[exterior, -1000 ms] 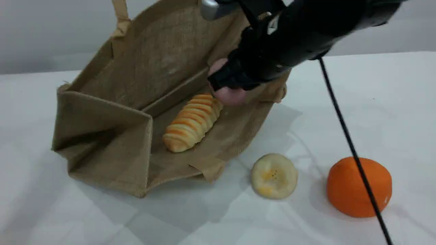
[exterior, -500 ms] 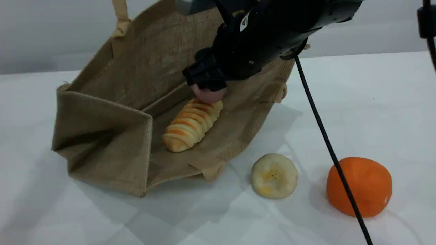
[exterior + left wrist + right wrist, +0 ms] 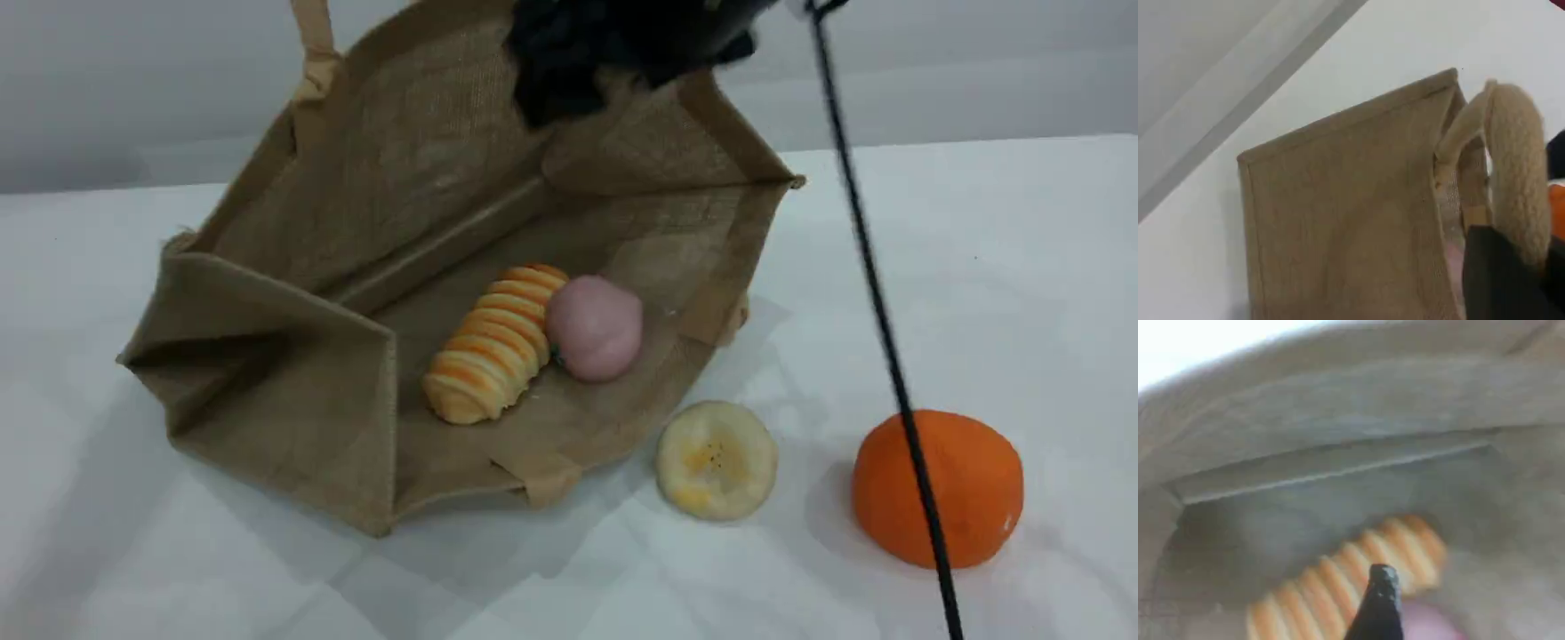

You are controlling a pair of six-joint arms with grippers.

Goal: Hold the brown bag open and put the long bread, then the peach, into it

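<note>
The brown bag [image 3: 293, 418] lies on its side with its mouth wide open toward the camera. Its upper handle [image 3: 313, 40] runs up out of the frame. Inside on the lower wall rest the long bread [image 3: 493, 342] and, touching its right side, the peach [image 3: 596, 327]. My right gripper [image 3: 569, 62] hovers blurred above the bag's far wall, open and empty; its fingertip [image 3: 1379, 603] shows over the bread [image 3: 1358, 587]. In the left wrist view my left gripper [image 3: 1508, 267] is shut on the beige handle [image 3: 1518, 160], above the bag's outer wall [image 3: 1338, 220].
A pale round bread [image 3: 717, 459] lies just in front of the bag's right corner, with an orange ball [image 3: 938, 487] further right. A black cable [image 3: 876, 293] hangs across the right side. The white table [image 3: 996, 222] extends around them.
The right gripper carried the peach into the bag, let it go beside the bread and rose toward the top edge. The bag shifted and its right side dropped; the bread slid slightly.
</note>
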